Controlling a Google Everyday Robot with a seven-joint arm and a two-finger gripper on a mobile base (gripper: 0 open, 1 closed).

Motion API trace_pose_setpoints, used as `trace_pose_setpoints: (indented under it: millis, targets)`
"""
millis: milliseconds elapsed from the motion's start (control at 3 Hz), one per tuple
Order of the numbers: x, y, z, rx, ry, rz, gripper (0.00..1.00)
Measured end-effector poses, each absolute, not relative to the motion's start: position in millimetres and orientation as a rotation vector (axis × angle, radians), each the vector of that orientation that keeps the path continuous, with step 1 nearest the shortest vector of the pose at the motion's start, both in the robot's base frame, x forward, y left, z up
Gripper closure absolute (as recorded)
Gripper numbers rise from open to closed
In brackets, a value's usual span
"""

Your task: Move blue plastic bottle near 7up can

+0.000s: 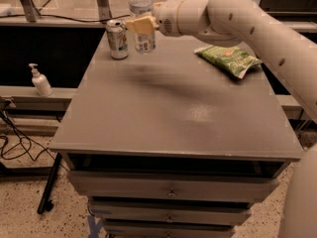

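The blue plastic bottle [142, 14], clear with a white cap and a white-and-blue label, is held upright above the far left of the grey table [173, 113]. My gripper [141, 25] is shut on the bottle's middle, reaching in from the right. The 7up can [117, 38], silvery with green and red markings, stands just to the left of the bottle, a small gap between them. The bottle's base does not touch the table.
A green snack bag [229, 59] lies at the far right of the table. A white pump dispenser [39, 80] stands on a low ledge to the left. Drawers [171, 190] sit under the table's front edge. Cables lie on the floor at left.
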State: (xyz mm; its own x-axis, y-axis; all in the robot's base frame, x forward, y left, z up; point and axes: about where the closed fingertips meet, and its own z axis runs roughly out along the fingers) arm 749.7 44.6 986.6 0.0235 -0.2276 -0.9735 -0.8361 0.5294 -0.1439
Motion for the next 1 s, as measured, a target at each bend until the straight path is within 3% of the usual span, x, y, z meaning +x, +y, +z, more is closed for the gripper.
trace_pose_setpoints:
  millis: [1000]
  targets:
    - [811.8, 68.6, 948.9, -0.923, 1.582, 0.683, 1.0]
